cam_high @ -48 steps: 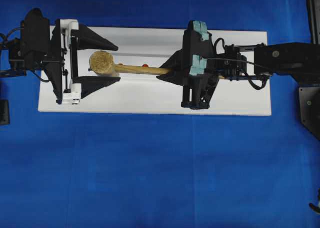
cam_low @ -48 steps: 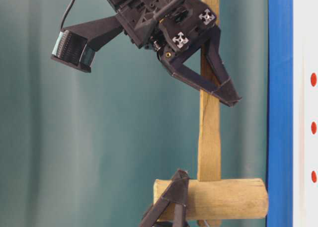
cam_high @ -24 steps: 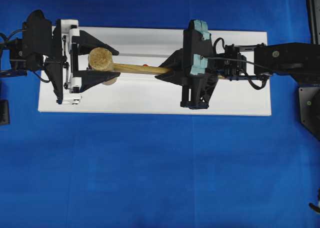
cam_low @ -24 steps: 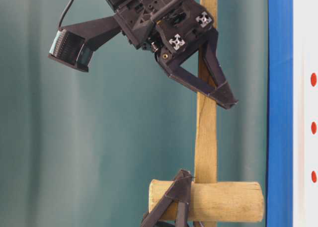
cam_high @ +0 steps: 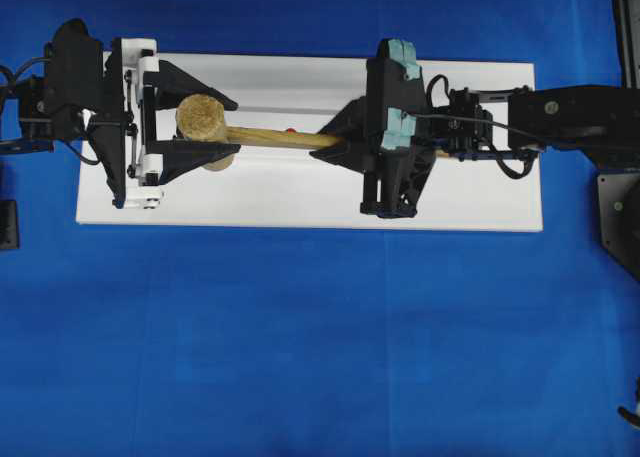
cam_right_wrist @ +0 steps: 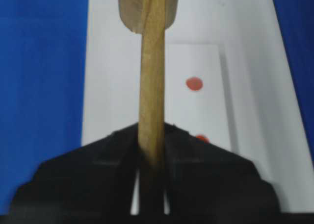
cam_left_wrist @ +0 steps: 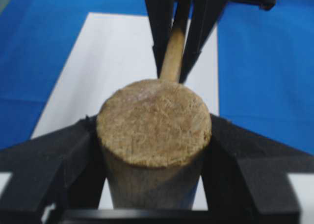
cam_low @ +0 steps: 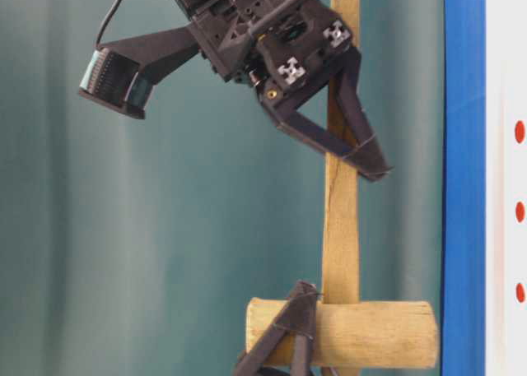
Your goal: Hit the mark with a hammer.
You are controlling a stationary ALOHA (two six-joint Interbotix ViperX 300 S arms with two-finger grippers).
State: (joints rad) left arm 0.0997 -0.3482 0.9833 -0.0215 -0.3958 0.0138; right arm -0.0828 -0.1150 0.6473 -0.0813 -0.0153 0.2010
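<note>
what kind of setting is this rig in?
Likely a lab test bench: a blue cloth covers the table, a white board carries red marks, and a plain teal backdrop hangs behind.

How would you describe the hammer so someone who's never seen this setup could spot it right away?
Find the long white board on the blue cloth. Above it, between the two black robot hands, hangs the hammer: a pale wooden mallet, its thick cylindrical head in the left hand, its thin flat handle running to the right hand. It's the only wooden thing there.
</note>
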